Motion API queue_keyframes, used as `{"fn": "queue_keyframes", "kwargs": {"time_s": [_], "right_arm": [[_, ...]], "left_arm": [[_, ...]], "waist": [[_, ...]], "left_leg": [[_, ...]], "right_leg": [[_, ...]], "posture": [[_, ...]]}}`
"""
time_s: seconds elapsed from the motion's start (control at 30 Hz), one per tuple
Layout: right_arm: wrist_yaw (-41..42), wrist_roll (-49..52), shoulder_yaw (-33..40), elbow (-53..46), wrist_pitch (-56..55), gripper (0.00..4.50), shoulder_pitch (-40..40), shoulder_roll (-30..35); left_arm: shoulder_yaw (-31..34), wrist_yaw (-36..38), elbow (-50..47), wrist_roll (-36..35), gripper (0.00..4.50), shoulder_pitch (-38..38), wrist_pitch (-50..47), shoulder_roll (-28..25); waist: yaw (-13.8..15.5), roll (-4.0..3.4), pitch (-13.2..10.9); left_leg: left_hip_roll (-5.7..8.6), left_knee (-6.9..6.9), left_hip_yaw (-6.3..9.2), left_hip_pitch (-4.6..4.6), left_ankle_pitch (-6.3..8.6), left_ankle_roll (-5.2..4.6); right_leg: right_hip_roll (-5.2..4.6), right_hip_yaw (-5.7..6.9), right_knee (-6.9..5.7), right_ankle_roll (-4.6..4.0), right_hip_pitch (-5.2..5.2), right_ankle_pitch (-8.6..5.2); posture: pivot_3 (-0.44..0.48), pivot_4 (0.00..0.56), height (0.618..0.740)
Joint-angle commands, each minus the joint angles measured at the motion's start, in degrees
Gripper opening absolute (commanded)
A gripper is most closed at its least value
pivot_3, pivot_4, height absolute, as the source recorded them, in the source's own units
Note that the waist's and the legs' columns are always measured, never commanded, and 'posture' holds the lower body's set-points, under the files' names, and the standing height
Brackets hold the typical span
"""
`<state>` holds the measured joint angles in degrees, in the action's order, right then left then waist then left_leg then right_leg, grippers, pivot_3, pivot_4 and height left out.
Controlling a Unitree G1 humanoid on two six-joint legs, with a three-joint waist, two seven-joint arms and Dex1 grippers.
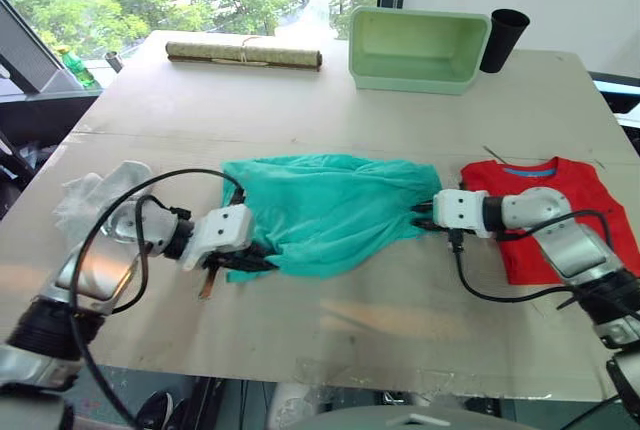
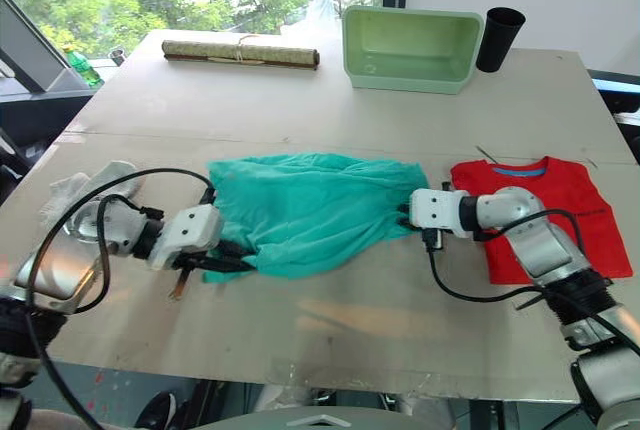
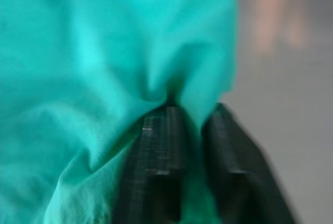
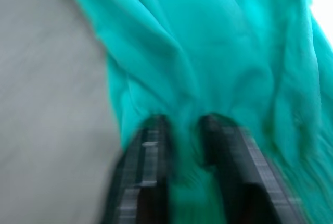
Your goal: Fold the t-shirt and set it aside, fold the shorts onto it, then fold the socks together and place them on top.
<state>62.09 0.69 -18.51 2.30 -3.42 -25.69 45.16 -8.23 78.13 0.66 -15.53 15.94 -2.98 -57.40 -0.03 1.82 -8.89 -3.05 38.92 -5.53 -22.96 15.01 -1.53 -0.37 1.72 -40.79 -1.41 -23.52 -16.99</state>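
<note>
The teal green shorts (image 1: 330, 208) lie crumpled across the middle of the table, stretched between both grippers. My left gripper (image 1: 262, 258) is opening at the shorts' left edge, with teal cloth between its black fingers (image 3: 156, 151). At the shorts' right end my right gripper (image 1: 424, 214) is opening on the cloth, which bunches between its fingers (image 4: 151, 151). The red t-shirt (image 1: 560, 212) lies folded flat at the right, partly under my right arm, its blue neck tag showing. The light grey socks (image 1: 95, 190) lie at the far left, beside my left arm.
A pale green tub (image 1: 418, 48) and a black cup (image 1: 503, 40) stand at the back right. A rolled mat (image 1: 243, 54) lies at the back left. The beige table (image 1: 330, 330) has bare room in front of the shorts.
</note>
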Motion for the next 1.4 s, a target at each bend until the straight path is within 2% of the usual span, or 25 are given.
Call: {"fn": "queue_keyframes", "kwargs": {"time_s": [0.03, 0.07, 0.13, 0.17, 0.2, 0.37, 0.43, 0.57, 0.7, 0.8, 1.03, 1.4], "right_arm": [[1.04, 4.44, 5.92, -6.23, 3.64, 3.09, 4.61, 2.87], [-0.08, 6.6, 8.21, -8.29, 5.26, 3.59, 5.83, 2.54], [-1.91, 11.26, 12.6, -13.36, 10.53, 4.19, 8.91, 2.17], [-2.96, 14.06, 15.2, -17.04, 14.48, 4.5, 11.57, 2.28], [-3.97, 17.06, 17.76, -20.66, 18.23, 4.5, 14.49, 2.31], [-12.04, 30.79, 28.91, -35.72, 35.34, 4.5, 30.27, -0.26], [-18.6, 35.41, 31.01, -39.68, 43.34, 4.5, 35.61, -3.38], [-33.23, 46.61, 33.02, -42.23, 58.52, 4.5, 37.62, -12.16], [-46.26, 55.0, 33.83, -40.52, 65.59, 4.5, 34.5, -22.5], [-55.15, 58.34, 34.4, -37.5, 67.84, 4.5, 31.31, -29.33], [-68.5, 64.56, 36.28, -30.85, 66.39, 4.5, 24.27, -39.89], [-75.07, 69.81, 38.47, -20.38, 58.83, 4.5, 19.88, -46.17]], "left_arm": [[1.57, 1.34, 1.37, 0.84, 2.64, 0.21, 2.35, -0.48], [1.55, 2.67, 0.81, -0.14, 3.1, -0.15, 0.95, -1.11], [1.7, 5.5, -0.07, -1.68, 3.64, -0.66, -1.02, -2.58], [1.94, 7.21, -0.37, -2.32, 4.11, -0.71, -1.71, -3.58], [2.23, 8.54, -0.49, -2.9, 4.47, -0.53, -2.48, -4.42], [3.93, 12.37, 0.64, -5.57, 4.47, 3.9, -6.48, -5.82], [4.94, 10.96, 0.16, -8.43, 4.47, 8.24, -10.58, -3.31], [4.76, 2.57, -0.62, -9.83, 4.47, 15.68, -15.53, 6.04], [0.76, -5.28, 3.54, -2.37, 4.47, 19.36, -12.89, 13.84], [-2.59, -8.0, 6.76, 1.95, 4.47, 20.48, -10.64, 17.6], [-7.25, -6.87, 13.84, 7.26, 4.47, 19.16, -5.9, 20.57], [-7.54, -7.56, 25.73, 10.53, 4.47, 21.42, -0.16, 24.86]], "waist": [[-0.5, -0.04, -0.02], [-0.7, -0.04, -0.02], [-0.79, -0.05, -0.04], [-0.86, -0.04, -0.04], [-0.79, -0.05, -0.05], [-0.29, -0.03, -0.03], [-0.29, 0.01, -0.01], [-0.66, -0.01, 0.0], [-1.13, 0.03, 0.04], [-1.14, 0.08, 0.1], [-1.16, 0.1, 0.13], [-1.3, 0.14, 0.33]], "left_leg": [[-0.01, -0.01, -0.01, 0.0, 0.0, 0.0], [-0.01, -0.02, -0.02, 0.01, 0.0, 0.01], [-0.03, -0.1, -0.01, 0.03, -0.01, 0.01], [-0.02, -0.13, -0.01, 0.02, -0.01, 0.02], [-0.03, -0.2, -0.02, 0.06, -0.01, 0.02], [-0.01, -0.38, -0.01, 0.06, -0.01, 0.03], [0.01, -0.39, -0.03, 0.06, -0.01, 0.03], [0.03, -0.36, -0.02, 0.08, -0.01, 0.03], [0.04, -0.38, 0.0, 0.14, -0.03, 0.05], [0.04, -0.43, 0.08, 0.17, -0.03, 0.06], [0.02, -0.48, 0.06, 0.24, -0.03, 0.06], [0.02, -0.49, 0.04, 0.26, -0.02, 0.04]], "right_leg": [[0.0, -0.01, 0.0, 0.0, -0.01, 0.0], [0.0, -0.03, 0.0, 0.0, -0.01, 0.0], [0.01, -0.02, 0.0, 0.0, -0.02, 0.0], [0.01, -0.03, -0.01, 0.0, -0.04, 0.0], [0.01, -0.03, 0.0, 0.0, -0.04, 0.0], [-0.05, 0.07, 0.06, 0.01, -0.03, -0.01], [-0.08, 0.08, 0.07, 0.02, -0.02, -0.01], [-0.08, 0.07, 0.04, 0.05, 0.01, -0.01], [0.03, -0.12, -0.01, 0.03, -0.01, 0.0], [0.2, -0.36, 0.0, 0.03, -0.09, 0.0], [0.22, -0.38, 0.0, 0.02, -0.09, 0.01], [0.19, -0.38, 0.0, 0.02, -0.06, 0.02]], "posture": [[0.0, 0.15, 0.735], [0.0, 0.15, 0.735], [0.0, 0.15, 0.735], [0.0, 0.15, 0.735], [0.0, 0.15, 0.735], [0.0, 0.15, 0.735], [0.0, 0.15, 0.735], [0.0, 0.15, 0.735], [0.0, 0.15, 0.735], [0.0, 0.15, 0.735], [0.0, 0.15, 0.735], [0.0, 0.15, 0.735]]}}
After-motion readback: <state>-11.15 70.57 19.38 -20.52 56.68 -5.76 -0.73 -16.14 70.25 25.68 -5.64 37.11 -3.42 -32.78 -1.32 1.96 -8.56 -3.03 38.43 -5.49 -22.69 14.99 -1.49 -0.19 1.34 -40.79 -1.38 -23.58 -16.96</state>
